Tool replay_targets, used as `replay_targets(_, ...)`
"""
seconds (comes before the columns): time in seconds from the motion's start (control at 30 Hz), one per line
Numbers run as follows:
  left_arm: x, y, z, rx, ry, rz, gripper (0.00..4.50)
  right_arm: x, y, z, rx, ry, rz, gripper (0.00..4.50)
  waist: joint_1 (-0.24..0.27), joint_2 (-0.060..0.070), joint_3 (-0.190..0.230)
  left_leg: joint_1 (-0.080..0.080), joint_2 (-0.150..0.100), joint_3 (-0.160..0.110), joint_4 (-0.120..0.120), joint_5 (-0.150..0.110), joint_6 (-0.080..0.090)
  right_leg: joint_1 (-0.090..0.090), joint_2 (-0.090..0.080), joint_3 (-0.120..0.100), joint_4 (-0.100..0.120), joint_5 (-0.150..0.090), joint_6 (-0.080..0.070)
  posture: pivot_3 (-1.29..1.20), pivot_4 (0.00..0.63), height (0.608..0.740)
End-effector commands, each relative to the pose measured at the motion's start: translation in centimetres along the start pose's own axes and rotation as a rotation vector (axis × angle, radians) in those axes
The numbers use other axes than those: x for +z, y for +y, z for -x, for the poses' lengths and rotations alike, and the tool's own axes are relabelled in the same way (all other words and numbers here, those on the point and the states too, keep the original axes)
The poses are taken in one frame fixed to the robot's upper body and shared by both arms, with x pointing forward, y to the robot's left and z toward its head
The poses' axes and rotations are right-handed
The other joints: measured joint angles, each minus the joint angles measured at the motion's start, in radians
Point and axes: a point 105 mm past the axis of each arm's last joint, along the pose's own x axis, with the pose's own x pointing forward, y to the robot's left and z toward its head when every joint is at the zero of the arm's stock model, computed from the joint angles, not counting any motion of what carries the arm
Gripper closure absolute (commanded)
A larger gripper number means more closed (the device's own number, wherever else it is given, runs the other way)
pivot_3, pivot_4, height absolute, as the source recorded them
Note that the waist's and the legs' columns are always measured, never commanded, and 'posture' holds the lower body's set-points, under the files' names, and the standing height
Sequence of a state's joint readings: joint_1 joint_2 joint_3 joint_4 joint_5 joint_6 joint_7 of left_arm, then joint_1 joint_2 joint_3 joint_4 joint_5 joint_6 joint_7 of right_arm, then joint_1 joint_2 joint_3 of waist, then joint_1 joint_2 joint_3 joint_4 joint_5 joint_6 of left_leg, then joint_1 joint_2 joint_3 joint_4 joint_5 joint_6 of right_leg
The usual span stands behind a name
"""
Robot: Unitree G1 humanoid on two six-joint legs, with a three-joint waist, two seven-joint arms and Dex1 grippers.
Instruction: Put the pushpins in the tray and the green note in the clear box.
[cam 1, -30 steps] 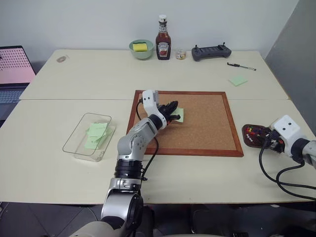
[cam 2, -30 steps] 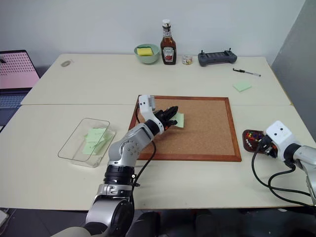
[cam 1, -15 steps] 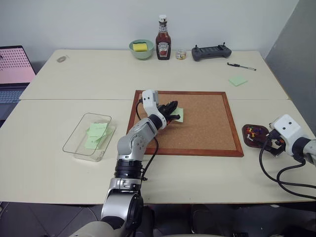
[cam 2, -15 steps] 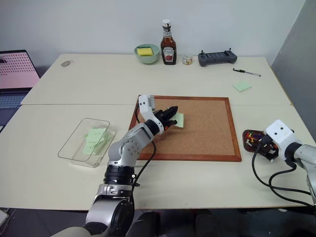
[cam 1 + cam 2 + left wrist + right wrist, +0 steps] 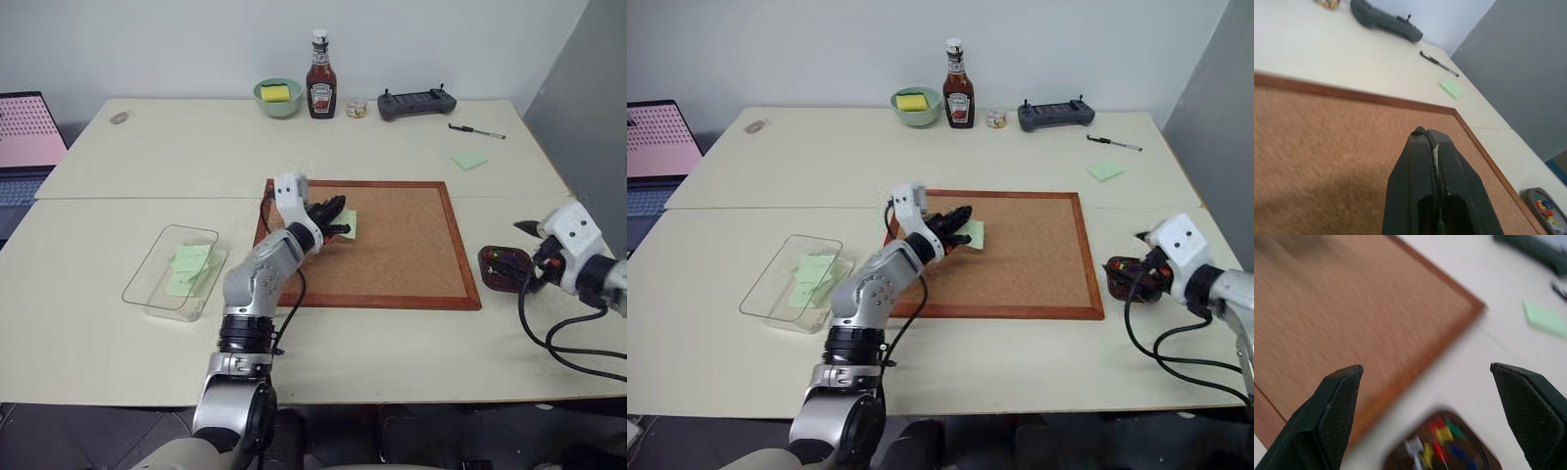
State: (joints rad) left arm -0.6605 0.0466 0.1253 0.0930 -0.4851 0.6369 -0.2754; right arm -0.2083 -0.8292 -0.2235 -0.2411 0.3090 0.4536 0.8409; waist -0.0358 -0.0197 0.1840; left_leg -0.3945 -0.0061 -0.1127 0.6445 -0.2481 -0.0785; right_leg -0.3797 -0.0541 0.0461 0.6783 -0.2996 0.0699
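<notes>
- The table (image 5: 411, 343) is pale, made of 2 tops pushed together, and everything stands on it.
- The corkboard (image 5: 411, 250) lies in the middle, wood-framed, with my left arm reaching over its near left part.
- The clear box (image 5: 149, 277) sits to the left of the corkboard, well apart from it, with pale green notes lying inside.
- My right gripper (image 5: 1426, 396) hangs above the tray (image 5: 504, 266), just off the corkboard's right edge, with its 2 fingers spread wide and nothing between them.
- That tray is a small dark dish holding a heap of pushpins (image 5: 1437, 443) in red, green, yellow, blue and white.
- My left gripper (image 5: 336, 217) is over the corkboard's upper left area, fingers pressed together on the green note (image 5: 347, 224); a thin pale edge of the paper shows between them in the left wrist view.
- 1 more green note (image 5: 471, 161) lies on the far right of the table, near a pen (image 5: 477, 131).
</notes>
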Motion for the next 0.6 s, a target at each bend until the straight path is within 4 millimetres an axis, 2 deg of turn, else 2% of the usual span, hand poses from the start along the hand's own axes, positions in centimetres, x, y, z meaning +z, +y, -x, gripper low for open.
replay_targets(0.03, 4.7, 0.4, 2.5, 0.043, -0.075, -0.197, 4.50, 3.4, 3.3, -2.2, 0.169, -0.152, 0.035, 0.07, -0.001, 0.000, 0.000, 0.000, 0.000, 0.000, 0.000, 0.000, 0.000, 0.000, 0.000, 0.000, 0.000, 0.000, 0.000, 0.00, 0.150, 0.740)
replay_targets(0.1, 6.3, 1.7, 4.6, 0.116, -0.074, -0.289, 4.50, 4.7, 5.7, -3.6, 0.291, -0.215, 0.025, 0.07, -0.005, 0.000, 0.000, 0.000, 0.000, 0.000, 0.000, 0.000, -0.001, 0.000, 0.000, 0.000, 0.000, 0.000, 0.000, 0.00, 0.150, 0.740)
replay_targets(0.3, 9.7, 5.3, 10.8, 0.354, -0.049, -0.449, 4.50, 7.8, 9.7, -6.4, 0.505, -0.350, 0.034, 0.07, -0.005, 0.000, 0.000, -0.001, 0.000, -0.002, 0.000, 0.000, 0.000, -0.001, 0.000, -0.001, 0.000, 0.000, 0.000, 0.00, 0.150, 0.740)
replay_targets(0.47, 9.4, 7.6, 15.2, 0.515, 0.042, -0.555, 4.50, 8.4, 11.0, -7.9, 0.602, -0.382, 0.064, 0.07, 0.000, -0.001, 0.001, 0.000, 0.000, -0.003, -0.001, 0.000, 0.001, -0.001, 0.000, -0.002, 0.000, 0.000, 0.000, 0.00, 0.150, 0.740)
replay_targets(0.6, 8.6, 8.7, 17.5, 0.600, 0.087, -0.586, 4.50, 8.6, 11.3, -8.7, 0.631, -0.394, 0.084, 0.07, 0.006, -0.001, 0.001, -0.001, 0.000, -0.003, -0.001, -0.001, 0.001, -0.001, 0.000, -0.002, 0.000, 0.000, 0.000, 0.00, 0.150, 0.740)
